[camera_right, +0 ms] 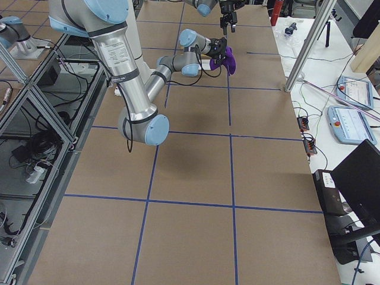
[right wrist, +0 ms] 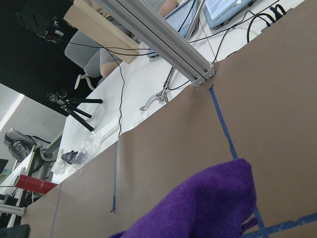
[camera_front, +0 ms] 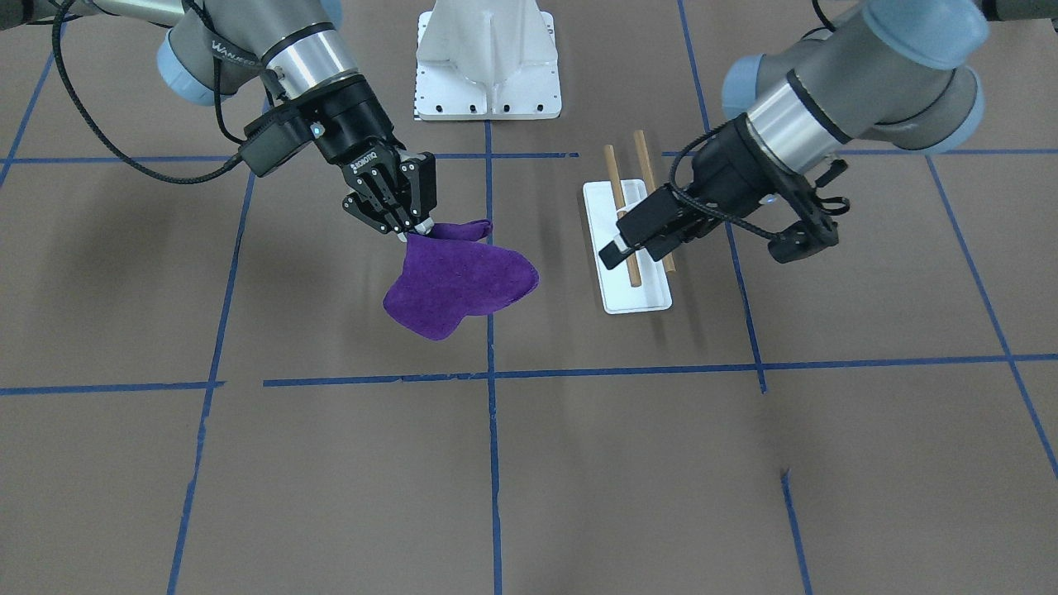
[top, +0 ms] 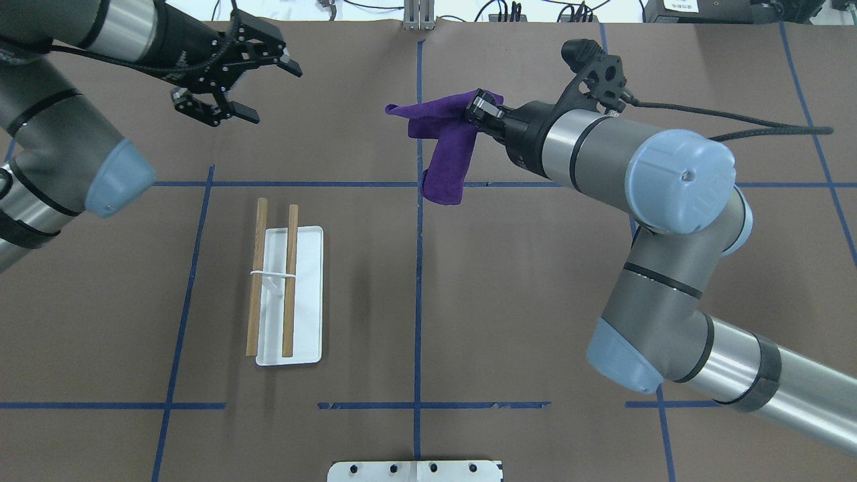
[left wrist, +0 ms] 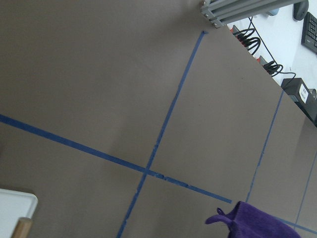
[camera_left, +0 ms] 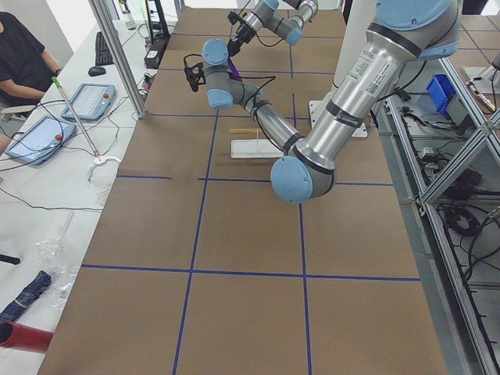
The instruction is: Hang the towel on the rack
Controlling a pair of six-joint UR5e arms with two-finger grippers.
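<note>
**Purple towel [camera_front: 459,285] pinched in the right fingers [camera_front: 411,219], rack [camera_front: 636,297] standing apart on the surface [camera_front: 331,463].**
Front-facing view: the right fingers are clenched on the towel's top edge, and the cloth dangles toward 5 o'clock; the rack sits at 3 o'clock of it. Overhead view: the towel [top: 445,157] hangs at 7 o'clock of the clenched fingers, with the rack [top: 308,301] at 8 o'clock, well apart; the left fingers [top: 281,61] are spread and empty, at 12 o'clock of the rack.

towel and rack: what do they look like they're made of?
The towel: soft purple cloth with a fuzzy matte nap, likely microfibre or terry; it hangs limp from the right gripper. The rack: two light-brown matte dowels, apparently bare wood; a thin white wire support; a smooth flat white base, plastic or painted metal, cannot tell which.
</note>
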